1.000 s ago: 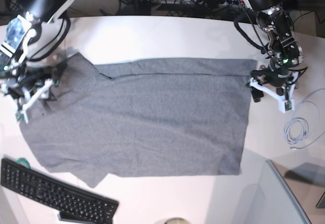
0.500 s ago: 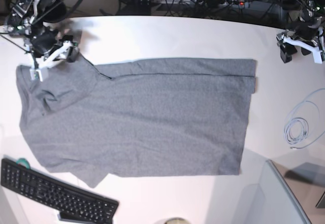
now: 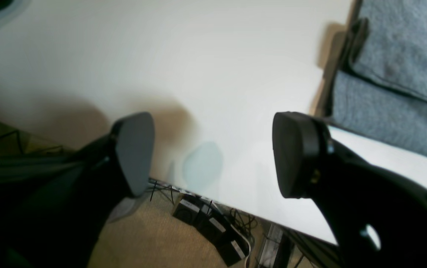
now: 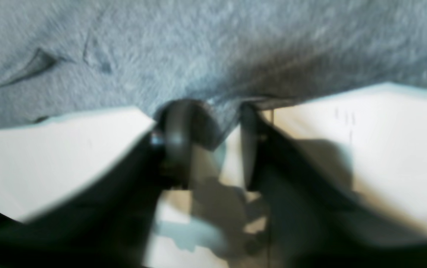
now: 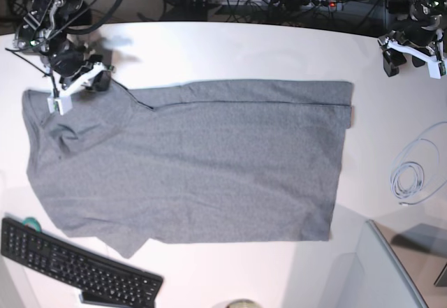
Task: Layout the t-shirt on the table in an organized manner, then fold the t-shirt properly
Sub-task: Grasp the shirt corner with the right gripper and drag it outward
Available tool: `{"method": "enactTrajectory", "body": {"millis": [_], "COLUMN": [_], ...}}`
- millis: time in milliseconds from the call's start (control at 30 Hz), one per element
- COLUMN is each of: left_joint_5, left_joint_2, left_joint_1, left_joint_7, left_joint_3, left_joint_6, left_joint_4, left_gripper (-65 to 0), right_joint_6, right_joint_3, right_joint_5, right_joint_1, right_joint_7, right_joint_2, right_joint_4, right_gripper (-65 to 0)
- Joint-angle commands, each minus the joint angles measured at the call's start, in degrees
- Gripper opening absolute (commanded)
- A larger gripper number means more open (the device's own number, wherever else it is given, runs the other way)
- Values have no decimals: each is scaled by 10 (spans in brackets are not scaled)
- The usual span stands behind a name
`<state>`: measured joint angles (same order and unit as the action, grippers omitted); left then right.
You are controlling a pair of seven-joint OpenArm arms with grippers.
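Base view shows the t-shirt spread flat across the table, its hem side toward the left arm. The right gripper sits at the shirt's far sleeve corner, jaws drawn close and closing on the grey edge between them. The left gripper hangs spread wide over bare table near the edge, apart from the cloth.

Base view: overhead, looking straight down, far. Wrist views: low and close, past each arm's own fingers. Shared by all three: t-shirt on table.
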<state>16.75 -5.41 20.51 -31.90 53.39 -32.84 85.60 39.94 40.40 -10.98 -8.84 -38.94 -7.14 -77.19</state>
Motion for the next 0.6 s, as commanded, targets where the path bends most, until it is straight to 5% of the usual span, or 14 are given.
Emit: {"method": "enactTrajectory", "body": {"millis": [0,200,567], "left_joint_5": [7,7,7], "left_joint_2": [-8,-7,8], "left_joint_1": [2,2,0], "left_joint_7": [13,13,13], "left_joint_3": [3,-2,-2], "left_joint_6": [0,0,0], "left_joint_4": [11,11,12], "left_gripper": [-179,-179,-179], "right_joint_6": [1,1,1], "right_joint_3": [1,-4,-6], "right_joint_5": [4,4,7], "right_joint_1": [-6,-11,54], "right_joint_7": [-4,-11,-110], "right_joint_2": [2,2,9], "right_joint_4": [-14,-60,-104], "right_gripper": [-612,-647,-647]}}
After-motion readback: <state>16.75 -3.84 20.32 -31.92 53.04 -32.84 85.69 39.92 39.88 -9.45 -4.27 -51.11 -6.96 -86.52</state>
